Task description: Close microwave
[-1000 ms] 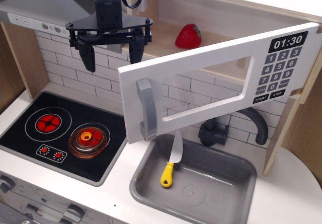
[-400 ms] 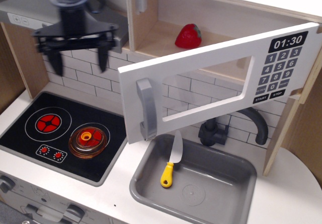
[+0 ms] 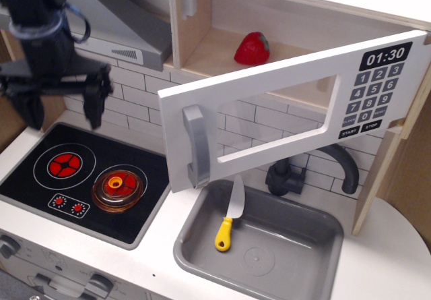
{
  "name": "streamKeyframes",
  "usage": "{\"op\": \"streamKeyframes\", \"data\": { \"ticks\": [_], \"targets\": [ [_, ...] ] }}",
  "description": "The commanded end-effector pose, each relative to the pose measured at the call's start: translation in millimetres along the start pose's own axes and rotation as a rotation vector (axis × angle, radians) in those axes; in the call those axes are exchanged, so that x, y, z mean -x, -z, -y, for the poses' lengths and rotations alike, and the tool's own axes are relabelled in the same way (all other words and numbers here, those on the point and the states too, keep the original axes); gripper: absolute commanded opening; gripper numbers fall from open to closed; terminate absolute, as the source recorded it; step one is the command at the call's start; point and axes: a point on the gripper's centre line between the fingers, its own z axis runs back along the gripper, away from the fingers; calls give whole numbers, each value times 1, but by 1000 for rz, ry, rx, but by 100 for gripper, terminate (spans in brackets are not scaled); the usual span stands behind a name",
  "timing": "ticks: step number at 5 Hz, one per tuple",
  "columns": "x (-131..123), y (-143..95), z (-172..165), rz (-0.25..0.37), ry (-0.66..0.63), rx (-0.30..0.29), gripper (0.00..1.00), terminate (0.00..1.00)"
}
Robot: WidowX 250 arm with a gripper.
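The microwave [image 3: 202,30] is a light-wood box at the top. Its wide white door [image 3: 289,108] stands swung open toward me, with a grey bar handle [image 3: 194,146], a clear window and a black keypad [image 3: 374,91] reading 01:30. A red strawberry [image 3: 252,48] lies inside the cavity. My black gripper [image 3: 62,111] hangs at the far left above the stove, well left of the door and apart from it. Its fingers [image 3: 94,101] are spread open and hold nothing.
A grey range hood [image 3: 124,27] sits left of the microwave. A black stovetop [image 3: 40,192] carries an orange pot lid [image 3: 119,189]. A grey sink [image 3: 262,246] holds a yellow-handled knife [image 3: 229,216]; a dark faucet [image 3: 323,168] stands behind it.
My gripper has moved left and down, from just in front of the microwave's left edge to over the stove's left side. The door has not moved.
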Motion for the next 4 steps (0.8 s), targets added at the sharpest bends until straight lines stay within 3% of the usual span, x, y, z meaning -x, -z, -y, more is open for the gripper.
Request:
{"op": "streamKeyframes", "data": {
  "ticks": [1, 2, 3, 4],
  "targets": [
    [51, -22, 20, 3, 170, 29, 100, 0],
    [70, -31, 45, -31, 198, 45, 100, 0],
    [78, -35, 84, -26, 188, 47, 100, 0],
    [79, -32, 128, -66, 176, 49, 100, 0]
  ]
}}
